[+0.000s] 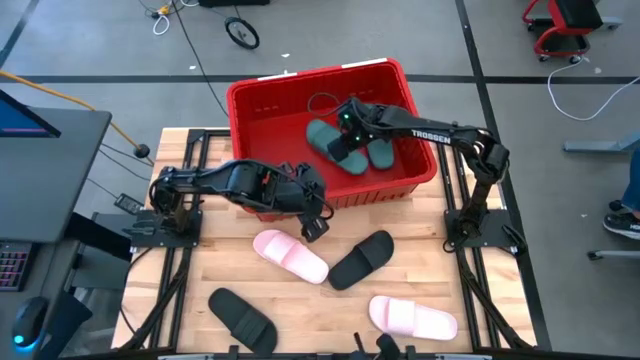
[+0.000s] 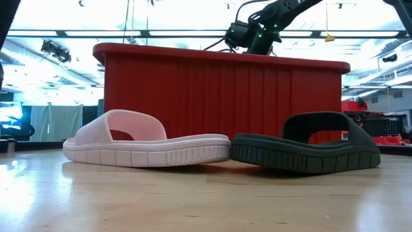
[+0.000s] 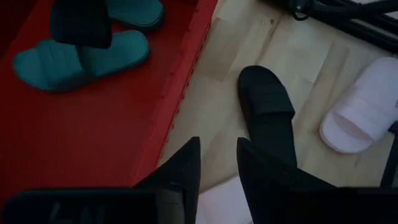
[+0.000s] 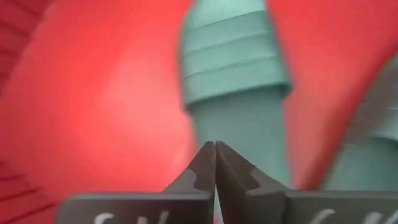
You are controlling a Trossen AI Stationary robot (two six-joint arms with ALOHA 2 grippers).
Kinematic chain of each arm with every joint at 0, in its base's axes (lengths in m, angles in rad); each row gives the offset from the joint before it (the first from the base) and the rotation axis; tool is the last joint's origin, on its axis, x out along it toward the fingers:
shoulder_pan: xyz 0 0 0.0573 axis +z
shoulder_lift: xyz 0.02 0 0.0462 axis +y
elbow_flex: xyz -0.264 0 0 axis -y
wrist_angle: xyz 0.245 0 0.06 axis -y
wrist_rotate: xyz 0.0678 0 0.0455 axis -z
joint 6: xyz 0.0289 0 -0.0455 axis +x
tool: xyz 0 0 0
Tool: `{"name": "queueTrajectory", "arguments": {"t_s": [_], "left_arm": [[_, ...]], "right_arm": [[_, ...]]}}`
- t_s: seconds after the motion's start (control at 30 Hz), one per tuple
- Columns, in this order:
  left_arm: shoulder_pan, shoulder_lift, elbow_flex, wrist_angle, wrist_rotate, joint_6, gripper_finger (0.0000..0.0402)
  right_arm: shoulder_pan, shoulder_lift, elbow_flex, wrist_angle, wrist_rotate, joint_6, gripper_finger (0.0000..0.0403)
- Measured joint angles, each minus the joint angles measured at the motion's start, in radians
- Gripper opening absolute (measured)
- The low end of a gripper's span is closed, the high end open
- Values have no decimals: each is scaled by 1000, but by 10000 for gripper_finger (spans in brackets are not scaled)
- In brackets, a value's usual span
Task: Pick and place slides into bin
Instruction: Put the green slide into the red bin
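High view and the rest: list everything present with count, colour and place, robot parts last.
green slides: two, dark green, inside the bin.
pink slides: two, pale pink, one mid-table, one at the near right.
black slides: two, black, one mid-table beside the pink one, one at the near left.
bin: one, red, far side of the table.
table: one, light wood.
left gripper: open, above the table just outside the bin's near wall.
right gripper: shut, inside the bin over the green slides.

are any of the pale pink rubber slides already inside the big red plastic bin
No, both pale pink slides lie on the table outside the red bin.
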State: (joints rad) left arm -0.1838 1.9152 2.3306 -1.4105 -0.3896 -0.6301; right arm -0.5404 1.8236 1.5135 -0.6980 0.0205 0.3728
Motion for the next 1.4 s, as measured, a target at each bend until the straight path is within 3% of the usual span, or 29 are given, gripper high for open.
{"name": "queueTrajectory", "arguments": {"t_s": [0.2, 0.27, 0.43, 0.63, 0.8, 1.0, 1.2, 1.4], "left_arm": [[82, 0, 0, -53, -8, -46, 43], [125, 0, 0, -96, -7, -35, 13], [283, 0, -74, -104, 35, 43, 7], [491, 2, -377, 243, 290, 217, 4], [634, 2, -635, 420, 446, 220, 3], [746, 2, -848, 695, 558, 221, 2], [797, 12, -923, 986, 627, 144, 1], [825, 81, -924, 993, 642, 145, 1]], "right_arm": [[-1, -69, 0, 23, -170, -18, 7], [0, -138, 5, 21, -166, -19, 4], [1, -359, 6, 22, -110, -8, 5], [27, -611, 8, -20, -89, -9, 5], [52, -747, 8, -114, -33, 1, 4], [68, -791, 8, -244, 99, 1, 5], [68, -756, -26, -301, 173, 1, 4], [68, -718, -91, -300, 174, 27, 4]]}}
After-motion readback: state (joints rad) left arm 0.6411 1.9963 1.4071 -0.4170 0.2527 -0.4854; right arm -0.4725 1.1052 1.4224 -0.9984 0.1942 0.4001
